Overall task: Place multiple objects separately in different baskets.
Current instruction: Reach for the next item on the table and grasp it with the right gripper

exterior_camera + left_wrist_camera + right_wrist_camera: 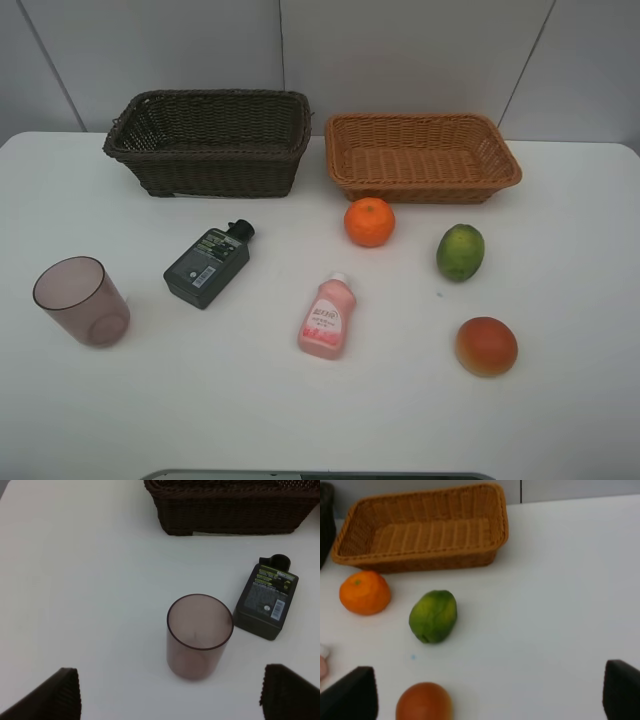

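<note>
On the white table stand two empty baskets: a deep dark brown basket at the back left and a shallow orange-tan basket to its right. In front lie an orange, a green lime-like fruit, a red-orange fruit, a pink squeeze bottle, a dark green flat bottle and an upright mauve cup. My left gripper hangs open short of the cup. My right gripper is open, near the red-orange fruit. Neither arm shows in the high view.
The table's front edge runs along the bottom of the high view, and a grey wall stands right behind the baskets. Bare white tabletop spreads right of the fruits.
</note>
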